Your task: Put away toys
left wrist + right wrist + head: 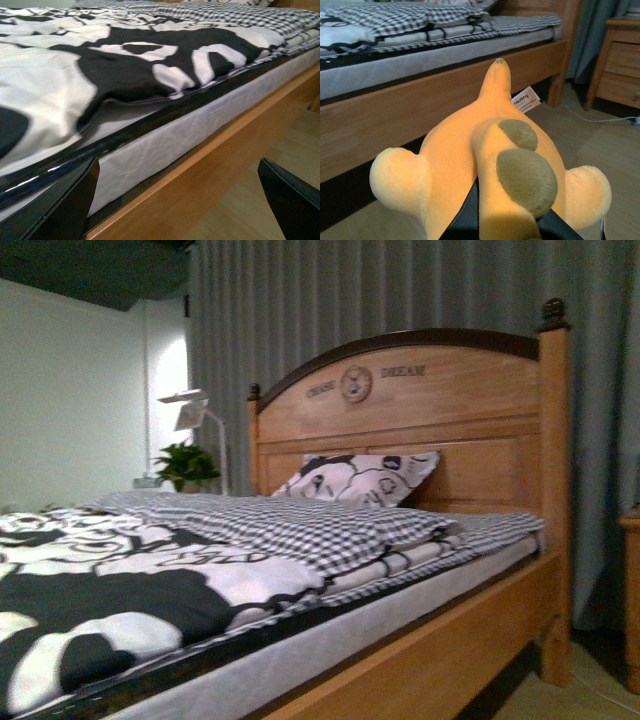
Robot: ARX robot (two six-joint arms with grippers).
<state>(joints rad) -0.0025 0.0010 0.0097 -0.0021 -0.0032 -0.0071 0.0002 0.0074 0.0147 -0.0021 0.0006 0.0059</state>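
The orange-yellow plush toy (485, 150) is gripped by the right jaws, which are closed on its lower part; dark jaw surfaces are seen on either side of it, and its stubby limbs are spread out to both sides of the jaws. Two olive-brown patches are carried on the limb nearest the jaws, and a white label (526, 98) is seen sticking out of the far end of the toy. Beyond the toy, ahead of the right jaws, the wooden side rail (420, 95) of the bed is seen, with the mattress (420, 57) above it. A wooden nightstand (620, 60) is seen further off to one side, and a pale cable (590, 116) is laid on the floor (600, 145) before it. The left jaws are held wide open with nothing between them; the mattress edge and the rail are framed in the gap, and a black-and-white duvet (125, 75) is spread on the bed just beyond them. In the front view a checked blanket (300, 520), a patterned pillow (355, 478) and the headboard (420, 390) are shown, with a lamp (190, 410) and a plant (185, 465) behind the bed; the toy is not seen there.
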